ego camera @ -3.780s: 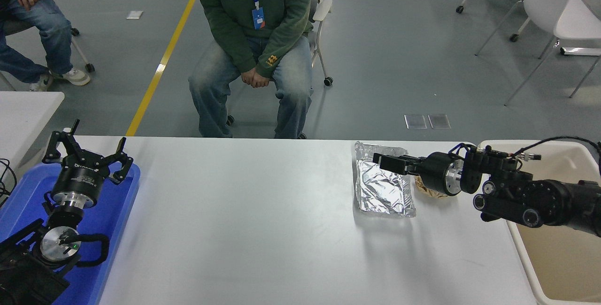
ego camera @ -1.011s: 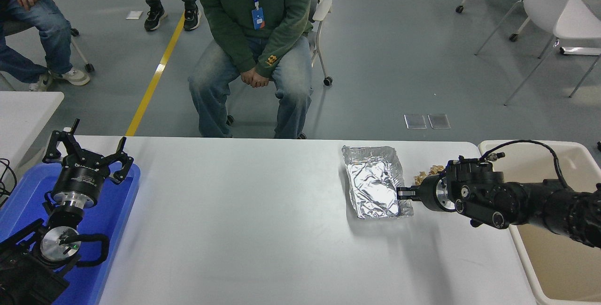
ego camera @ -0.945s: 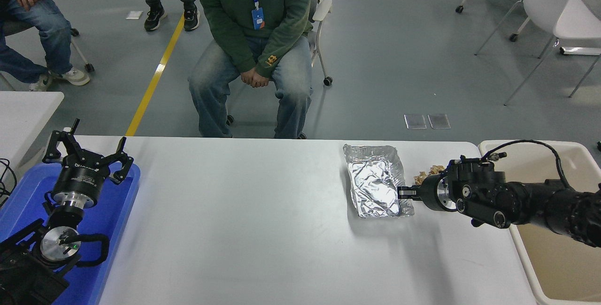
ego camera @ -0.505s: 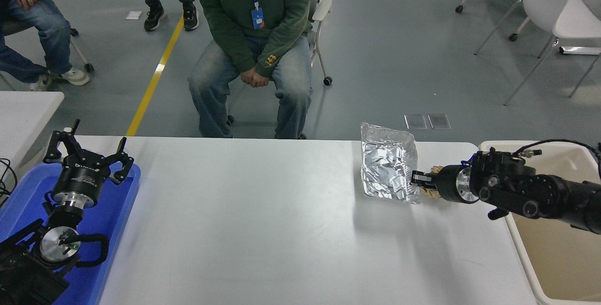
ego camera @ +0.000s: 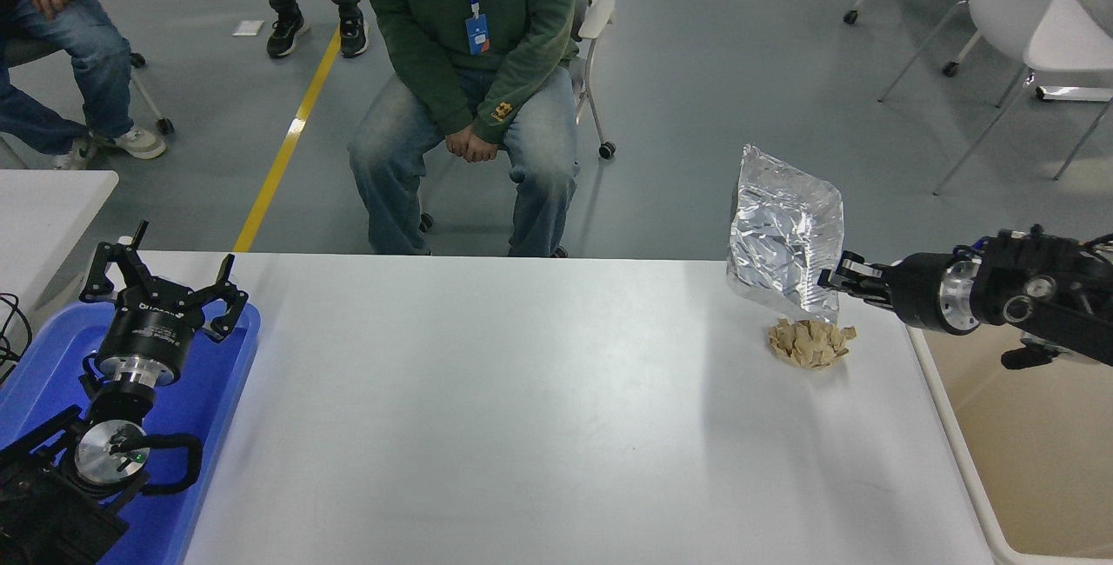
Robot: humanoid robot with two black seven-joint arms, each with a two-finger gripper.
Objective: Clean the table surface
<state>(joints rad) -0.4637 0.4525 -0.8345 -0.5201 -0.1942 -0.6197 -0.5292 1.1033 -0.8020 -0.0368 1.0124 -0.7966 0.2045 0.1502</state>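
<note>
The table surface (ego camera: 522, 408) is a wide white top filling the lower half of the head view. A crumpled silver foil bag (ego camera: 785, 233) hangs tilted on edge in the air above the table's far right part. My right gripper (ego camera: 835, 280) is shut on the foil bag's lower right corner. A crumpled piece of tan paper (ego camera: 810, 343) lies on the table just below the bag. My left gripper (ego camera: 161, 287) is parked at the lower left over a blue tray, its fingers spread open and empty.
A beige bin (ego camera: 969, 478) stands off the table's right edge. The blue plastic tray (ego camera: 217, 400) sits at the left edge under the left arm. A seated person (ego camera: 474, 69) faces the table; other people are further left. A smaller white table's corner (ego camera: 43, 209) shows at left.
My right gripper took hold of the foil bag's corner, lifted it off the table and carried it up and right. The tan paper, partly hidden before, now lies exposed.
</note>
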